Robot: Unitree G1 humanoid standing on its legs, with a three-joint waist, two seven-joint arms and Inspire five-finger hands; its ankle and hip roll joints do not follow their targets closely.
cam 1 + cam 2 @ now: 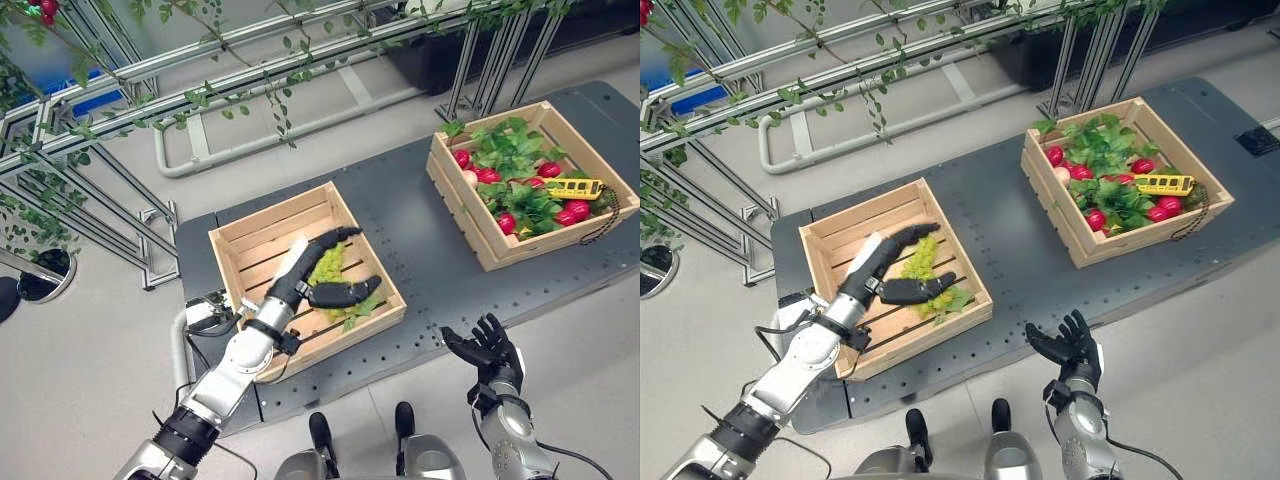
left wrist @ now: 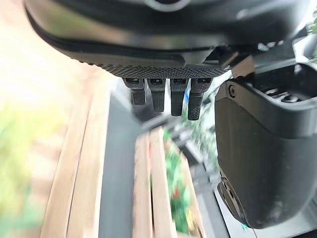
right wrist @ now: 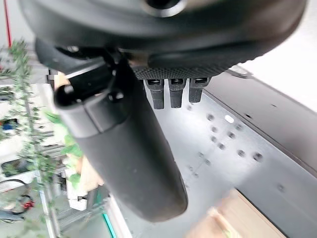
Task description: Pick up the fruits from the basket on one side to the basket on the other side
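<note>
left crate: slatted wooden crate held a green grape bunch, long axis toward far edge
right crate: wooden crate had red fruits, leaves
left hand: fingers straight over grapes, released
right hand: relaxed, empty

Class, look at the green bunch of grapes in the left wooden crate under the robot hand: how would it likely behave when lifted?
The green bunch of grapes looks knobbly and clustered, so it would probably flex or dangle rather than stay stiff. Its leaf lies loose, likely floppy. The left robot hand is open over it, fingers straight, so small rounded grapes might slip without a curled grip.
</note>
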